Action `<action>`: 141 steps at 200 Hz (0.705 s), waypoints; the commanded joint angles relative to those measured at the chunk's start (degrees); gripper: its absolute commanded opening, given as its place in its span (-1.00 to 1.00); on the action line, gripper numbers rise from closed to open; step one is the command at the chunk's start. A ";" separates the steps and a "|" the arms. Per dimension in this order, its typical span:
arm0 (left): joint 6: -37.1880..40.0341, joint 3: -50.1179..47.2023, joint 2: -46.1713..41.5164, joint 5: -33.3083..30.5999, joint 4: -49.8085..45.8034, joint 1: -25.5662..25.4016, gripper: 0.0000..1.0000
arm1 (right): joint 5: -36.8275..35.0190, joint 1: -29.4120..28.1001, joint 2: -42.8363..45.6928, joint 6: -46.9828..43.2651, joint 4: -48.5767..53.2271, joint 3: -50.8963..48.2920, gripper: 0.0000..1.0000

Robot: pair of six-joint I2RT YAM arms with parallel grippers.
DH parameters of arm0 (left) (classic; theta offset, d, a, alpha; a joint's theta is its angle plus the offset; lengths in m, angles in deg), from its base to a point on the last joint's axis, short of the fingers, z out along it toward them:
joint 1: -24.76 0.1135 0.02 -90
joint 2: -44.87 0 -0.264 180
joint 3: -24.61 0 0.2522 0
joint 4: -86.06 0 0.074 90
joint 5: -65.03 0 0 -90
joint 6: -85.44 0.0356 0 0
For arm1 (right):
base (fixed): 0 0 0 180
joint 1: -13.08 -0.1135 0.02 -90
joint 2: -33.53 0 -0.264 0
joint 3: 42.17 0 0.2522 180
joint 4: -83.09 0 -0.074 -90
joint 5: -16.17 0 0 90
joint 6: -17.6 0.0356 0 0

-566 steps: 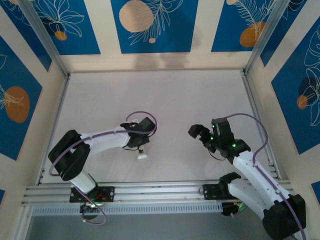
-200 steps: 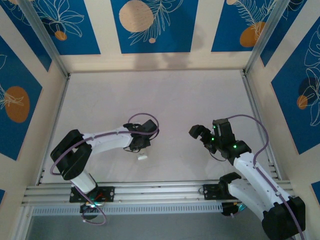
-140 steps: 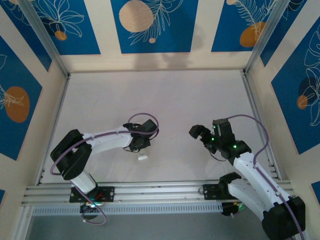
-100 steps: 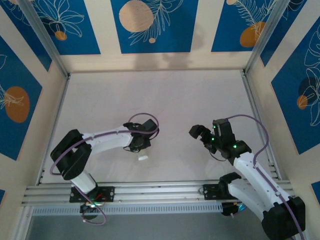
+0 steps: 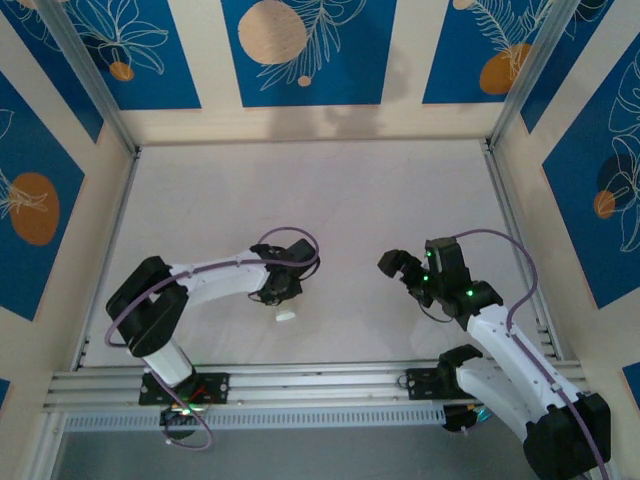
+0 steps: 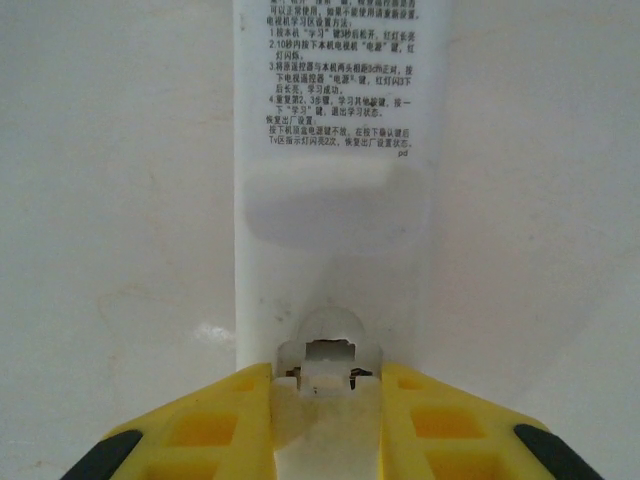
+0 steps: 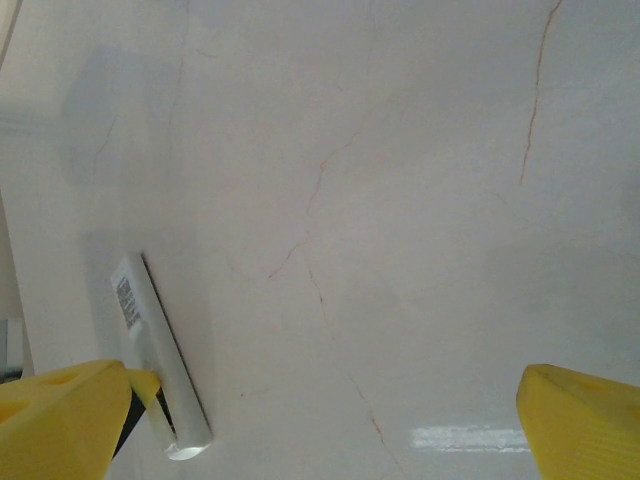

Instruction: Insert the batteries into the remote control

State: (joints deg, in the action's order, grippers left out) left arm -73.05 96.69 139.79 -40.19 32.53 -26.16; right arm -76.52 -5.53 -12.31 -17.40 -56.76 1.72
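The remote control lies back face up, a white bar with small printed text. My left gripper is shut on its near end, a yellow finger on each side, where a white latch tab meets a rounded notch. From above, my left gripper covers most of the remote; its white tip pokes out below. My right gripper hovers open to the right, nothing between its fingers. It sees the remote at lower left. The batteries are out of view.
The pale table has faint cracks and walls on three sides. A metal rail runs along the near edge by both arm bases. A purple cable loops over the left wrist.
The left arm has shifted very slightly, and the remote's white tip stays under its gripper. The right arm has not moved.
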 commanded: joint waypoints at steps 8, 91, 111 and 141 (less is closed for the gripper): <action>-0.10 -0.46 0.36 -4.12 -2.34 -0.42 -0.52 | 1.63 0.30 0.81 0.67 0.69 -0.86 0.99; 1.46 -1.26 0.41 -2.44 2.64 -0.41 -0.57 | 1.93 0.33 0.78 0.86 0.57 -1.19 0.99; 1.60 -1.94 0.44 -1.56 4.00 -0.42 -0.58 | 1.81 0.37 0.94 0.89 0.64 -1.25 0.98; 2.21 -1.72 0.79 -1.29 2.94 -0.41 -0.59 | 1.91 0.35 1.05 0.92 0.57 -1.25 0.99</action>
State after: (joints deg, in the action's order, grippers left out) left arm -71.56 95.73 139.77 -43.39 35.37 -26.16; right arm -75.89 -5.53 -12.27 -17.20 -56.80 0.91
